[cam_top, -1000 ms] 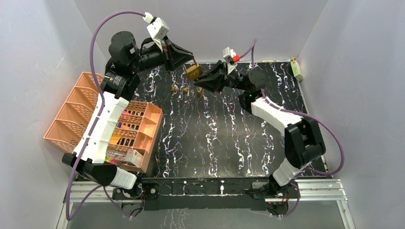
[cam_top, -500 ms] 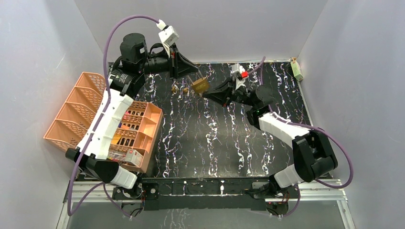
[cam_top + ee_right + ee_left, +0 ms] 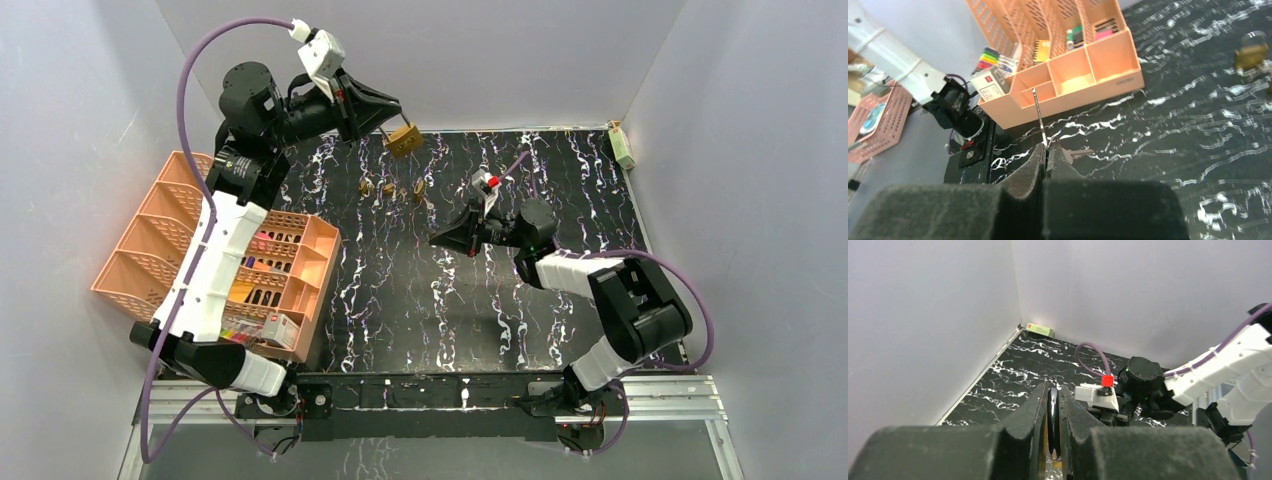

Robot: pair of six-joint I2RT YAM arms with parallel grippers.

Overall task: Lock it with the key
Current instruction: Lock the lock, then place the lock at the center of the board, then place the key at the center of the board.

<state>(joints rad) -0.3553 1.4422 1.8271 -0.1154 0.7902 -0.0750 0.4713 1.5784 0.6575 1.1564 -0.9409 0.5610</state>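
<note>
Beneath both grippers: black, white-veined marbled tabletop [image 3: 420, 300], with broad bare room around the right gripper [image 3: 440, 238]. Beside the left arm, at the table's edge: peach lattice plastic organiser [image 3: 140, 250]. Left gripper [image 3: 385, 118], high near the far wall, clamps a brass padlock [image 3: 404, 139]. Right gripper pinches a thin silver key [image 3: 1040, 120], well apart from the padlock.
</note>
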